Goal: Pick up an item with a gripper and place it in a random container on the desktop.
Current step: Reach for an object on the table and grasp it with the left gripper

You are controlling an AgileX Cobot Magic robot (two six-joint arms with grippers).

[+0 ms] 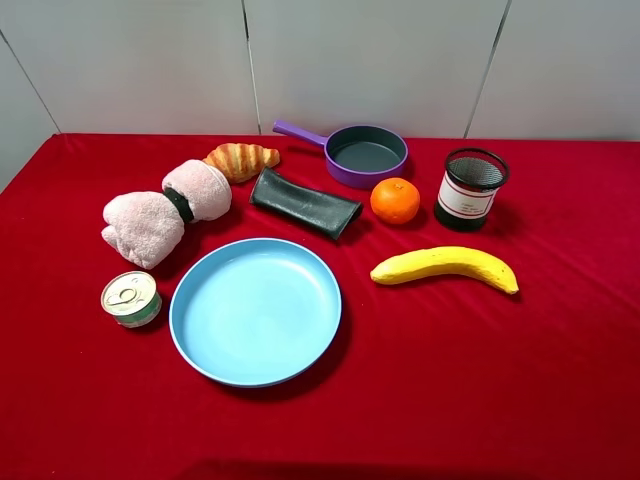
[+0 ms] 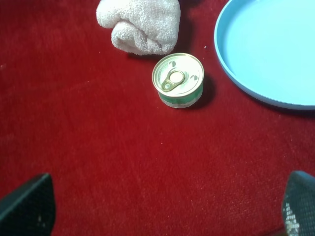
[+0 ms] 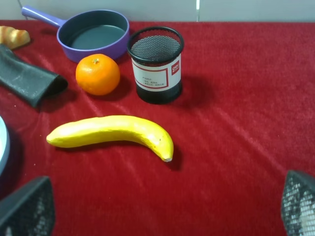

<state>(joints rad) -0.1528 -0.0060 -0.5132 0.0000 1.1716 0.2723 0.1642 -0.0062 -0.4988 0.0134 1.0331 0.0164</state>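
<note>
The pale-pink rolled towel (image 1: 166,210) with a black band lies on the red desktop (image 1: 480,360) at the left, just behind the light-blue plate (image 1: 255,310). The plate is empty. Neither arm shows in the high view. In the left wrist view my left gripper (image 2: 165,211) is open and empty, its fingertips (image 2: 29,204) wide apart above the cloth, with one end of the towel (image 2: 140,24) and the plate's rim (image 2: 236,73) ahead. My right gripper (image 3: 162,211) is open and empty, short of the banana (image 3: 110,132).
A small tin can (image 1: 131,298) stands left of the plate. Behind it are a croissant (image 1: 241,159), a dark folded pouch (image 1: 304,203), a purple pan (image 1: 365,153), an orange (image 1: 395,200) and a black mesh cup (image 1: 471,188). A banana (image 1: 446,266) lies right of the plate.
</note>
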